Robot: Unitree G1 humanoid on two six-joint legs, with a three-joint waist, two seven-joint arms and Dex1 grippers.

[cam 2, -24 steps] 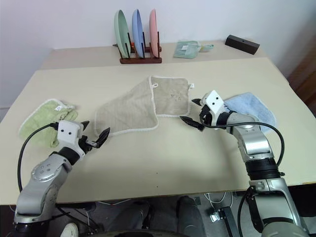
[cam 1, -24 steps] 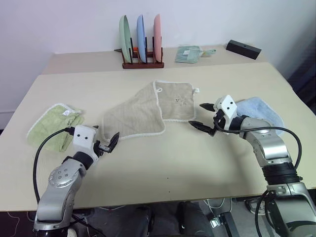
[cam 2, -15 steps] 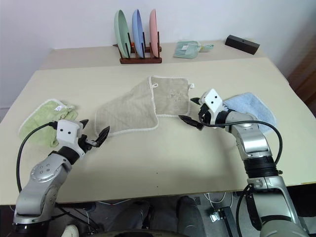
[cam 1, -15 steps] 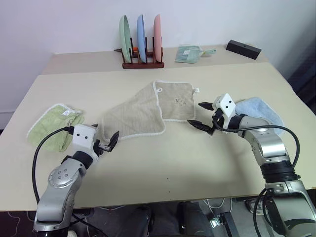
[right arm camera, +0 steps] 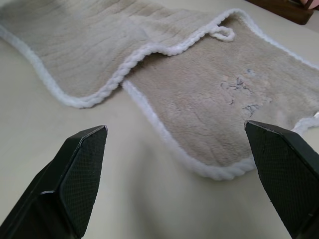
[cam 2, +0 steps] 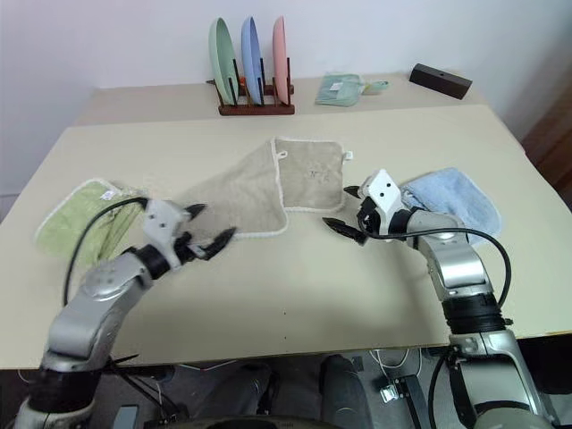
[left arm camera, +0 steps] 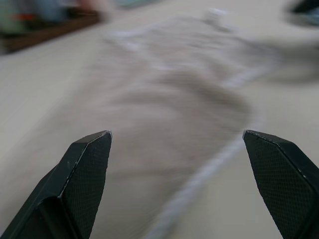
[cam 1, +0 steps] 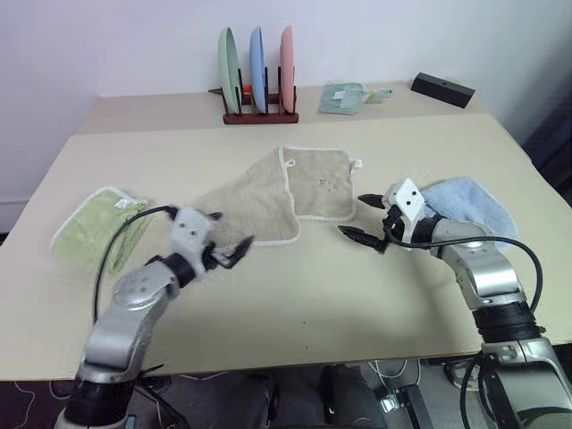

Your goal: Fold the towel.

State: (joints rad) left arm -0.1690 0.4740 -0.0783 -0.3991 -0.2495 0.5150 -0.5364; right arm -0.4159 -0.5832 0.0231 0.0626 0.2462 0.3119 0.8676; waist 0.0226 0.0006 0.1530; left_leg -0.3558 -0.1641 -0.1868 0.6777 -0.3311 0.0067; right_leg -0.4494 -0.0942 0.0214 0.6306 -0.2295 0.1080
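**A:** Right wrist view: any brand or text on the towel (right arm camera: 209, 89)? I just see a faint stitched motif and a white loop, nothing readable.

**B:** Same. It's lying half folded mid-table (cam 1: 357, 295), in front of the plate rack (cam 1: 259, 112). Left gripper (cam 1: 228, 241) is spread wide at its near left corner, right gripper (cam 1: 365, 219) gapes beside its right edge. Both empty.
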